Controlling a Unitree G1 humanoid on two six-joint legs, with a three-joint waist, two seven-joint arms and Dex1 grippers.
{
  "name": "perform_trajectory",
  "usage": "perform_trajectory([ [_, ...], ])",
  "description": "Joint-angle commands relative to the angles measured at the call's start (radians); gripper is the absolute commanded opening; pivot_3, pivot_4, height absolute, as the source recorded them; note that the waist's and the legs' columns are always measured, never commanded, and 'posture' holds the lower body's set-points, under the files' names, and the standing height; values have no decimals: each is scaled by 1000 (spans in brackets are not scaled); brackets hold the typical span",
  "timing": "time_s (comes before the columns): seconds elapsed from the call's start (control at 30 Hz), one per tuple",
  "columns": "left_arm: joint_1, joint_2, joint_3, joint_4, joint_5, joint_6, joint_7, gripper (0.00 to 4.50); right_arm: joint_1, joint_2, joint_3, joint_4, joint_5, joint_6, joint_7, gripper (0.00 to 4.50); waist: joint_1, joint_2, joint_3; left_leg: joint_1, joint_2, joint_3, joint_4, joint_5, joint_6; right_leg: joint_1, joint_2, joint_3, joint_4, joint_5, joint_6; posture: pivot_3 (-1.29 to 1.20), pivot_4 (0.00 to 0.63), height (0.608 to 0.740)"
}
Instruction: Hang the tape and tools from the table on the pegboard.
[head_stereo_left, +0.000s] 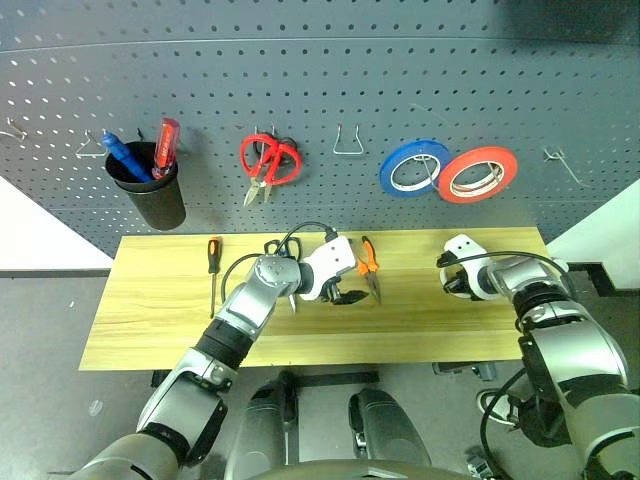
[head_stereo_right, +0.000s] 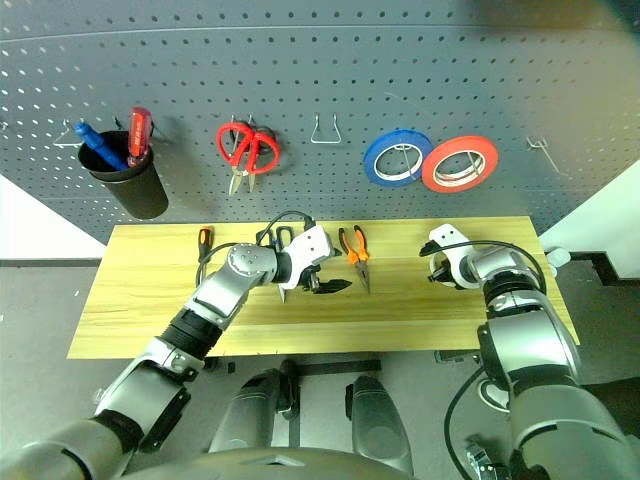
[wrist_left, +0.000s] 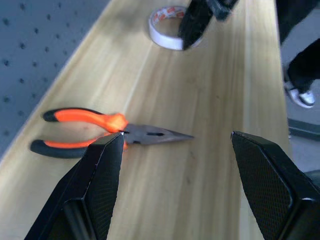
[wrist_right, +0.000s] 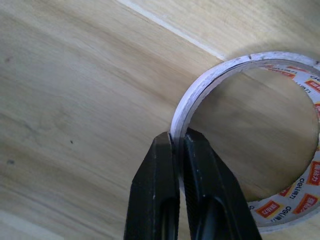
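Our white tape (wrist_right: 260, 135) lies flat on the bench (head_stereo_left: 150, 330), at the right end of the plank in the head views, and our right gripper (wrist_right: 178, 142) already has it: the two black fingers (wrist_right: 155, 200) are clenched on the ring's thin wall, one inside the hole, one outside. The ring is a shallow hoop, smooth white on its outer face, with a printed cardboard core showing red and orange marks. Held by one point of its rim, it will probably hang and swing from the fingers once lifted. The coming move, as we judge it, turns on what is above: the pegboard (head_stereo_left: 320, 60) rises behind the bench, and a bare wire hook (head_stereo_left: 562, 160) sits up and to the right of the tape, just right of the red-orange roll (head_stereo_left: 477, 173) and blue roll (head_stereo_left: 413, 166).

Further left, near the middle of the bench, the pliers (wrist_left: 100, 131) rest flat, orange-and-black grips toward the pegboard, dark metal nose toward the bench's near edge. Our left gripper (wrist_left: 172, 165) hovers just beside them with fingers released and wide apart, the nose lying between them in the wrist view. The small screwdriver (head_stereo_left: 213, 262) lies left of that arm, its axis also running front to back. The bench is pale planked wood with visible grain; the pegboard is dark grey perforated panel.
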Motion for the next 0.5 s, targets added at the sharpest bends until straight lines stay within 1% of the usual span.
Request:
perform_trajectory([
  [0.03,25,36,15,-103,-37,11,-31,3615,84,-91,-49,-228,66,35,131,11,1,0,0,-3,0,0,0,0,1,-2,0,0,0,0,0,-161,270,740],
  [0.17,57,74,31,-169,-84,18,-63,3615,277,-180,-136,-628,188,173,233,11,1,1,0,-6,0,1,1,-2,3,-4,1,-1,0,0,1,-185,245,740],
  [0.23,78,87,47,-204,-123,-7,-89,3615,391,-211,-221,-840,272,247,250,11,1,1,0,-6,0,2,2,-2,3,-4,1,-1,0,0,1,-197,240,740],
  [0.3,97,95,60,-234,-159,-15,-108,3615,481,-231,-295,-986,326,301,237,11,0,1,0,-5,0,2,3,-2,3,-3,2,-1,0,0,2,-206,238,740],
  [0.4,116,112,77,-256,-201,-18,-134,3615,589,-246,-403,-1139,386,335,200,11,-3,1,0,-4,0,2,4,-1,3,-1,1,0,1,2,5,-234,233,740],
  [0.5,126,131,82,-263,-225,-41,-156,3615,633,-217,-525,-1209,435,305,135,11,-7,1,0,-3,0,3,5,-2,2,-2,0,0,0,2,5,-251,230,740],
])
